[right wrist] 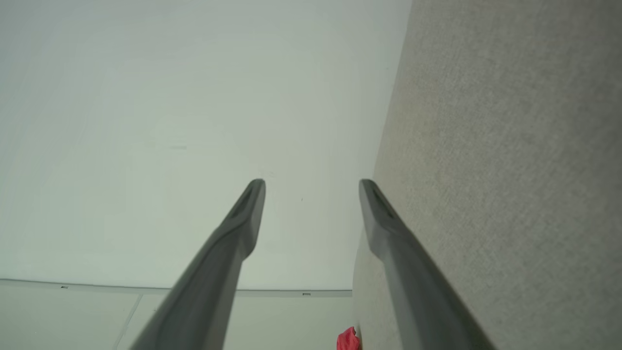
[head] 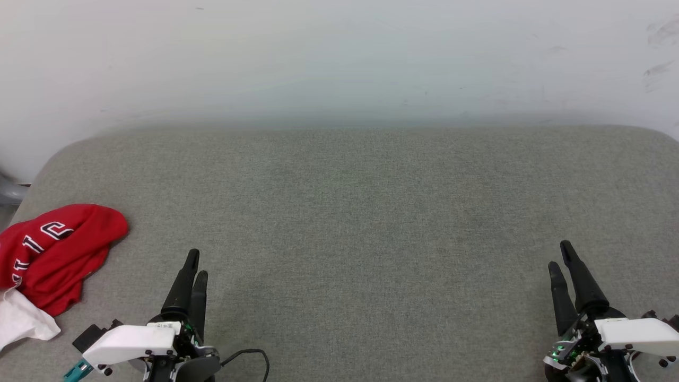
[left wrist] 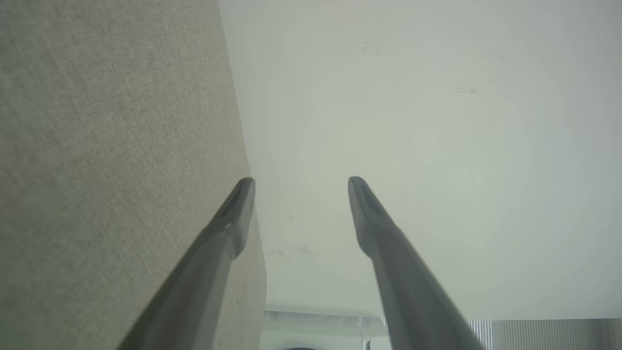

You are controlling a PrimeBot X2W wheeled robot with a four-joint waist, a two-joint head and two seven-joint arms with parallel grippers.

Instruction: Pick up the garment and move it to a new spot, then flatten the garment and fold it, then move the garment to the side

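Note:
The garment (head: 50, 254), a red jersey with dark white-outlined lettering and a white sleeve, lies bunched at the left edge of the grey padded surface (head: 360, 223). A small red part of the garment (right wrist: 348, 340) peeks in at the bottom of the right wrist view. My left gripper (head: 195, 265) hovers near the front, a short way right of the garment and apart from it. In its own wrist view the left gripper (left wrist: 301, 182) stands open with nothing between the fingers. My right gripper (head: 561, 255) is at the front right, and the right gripper (right wrist: 312, 184) is open and empty too.
A pale wall (head: 339, 58) rises behind the padded surface. A dark cable (head: 249, 354) loops near the left wrist. A grey object (head: 8, 192) shows past the surface's left corner.

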